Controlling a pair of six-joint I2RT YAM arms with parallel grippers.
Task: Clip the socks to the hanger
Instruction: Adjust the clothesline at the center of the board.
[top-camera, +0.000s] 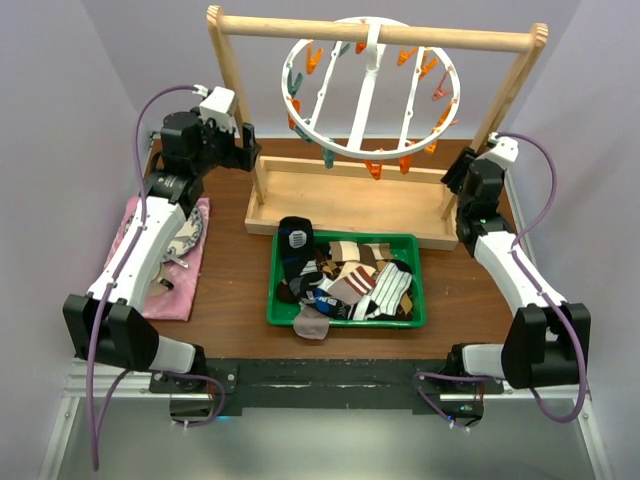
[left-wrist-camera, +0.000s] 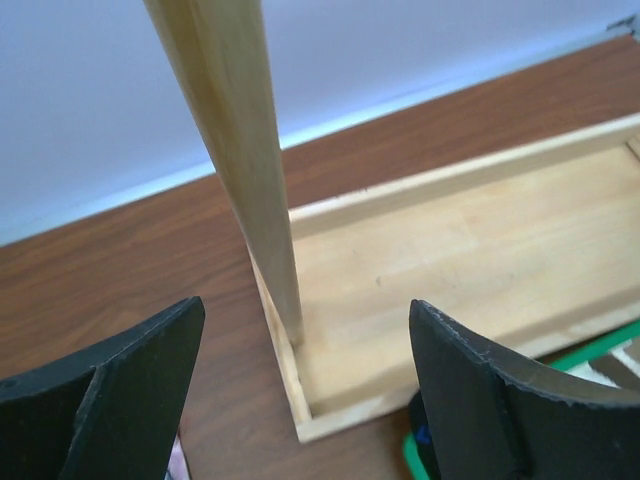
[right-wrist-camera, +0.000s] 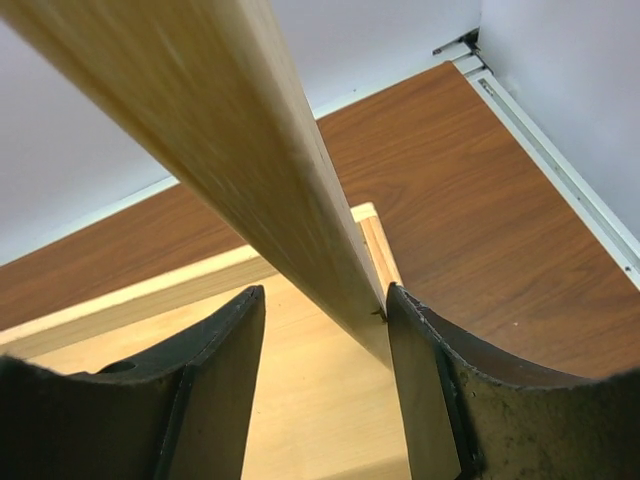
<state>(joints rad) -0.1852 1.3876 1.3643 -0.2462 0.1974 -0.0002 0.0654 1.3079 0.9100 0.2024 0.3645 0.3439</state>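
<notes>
Two arms: each reached to one upright of the wooden frame, with nothing pinched in either tool.
pink cloth: lay on the table under the left arm, behind the left gripper and to its outer side.
left gripper: its jaws were spread wide. The left upright stood in the gap between them, clear of both fingers.
frame base: lay just ahead of the left gripper and ran off to its right.
hanger: hung by its hook from the round top bar, its ring tilted. It sat higher than both grippers and between them, with orange pegs and teal pegs around the ring.
socks: were heaped in the green tray, between the two grippers and nearer the arm bases than either.
black sock: was draped over the tray's far rim.
beige sock: hung over the tray's near rim.
right upright: ran down between the right tool's fingers, close against the right-hand one. Whether it touched that finger could not be told, but a gap showed beside the left-hand one.
right gripper: its jaws were parted around that upright, not clamped on it.
</notes>
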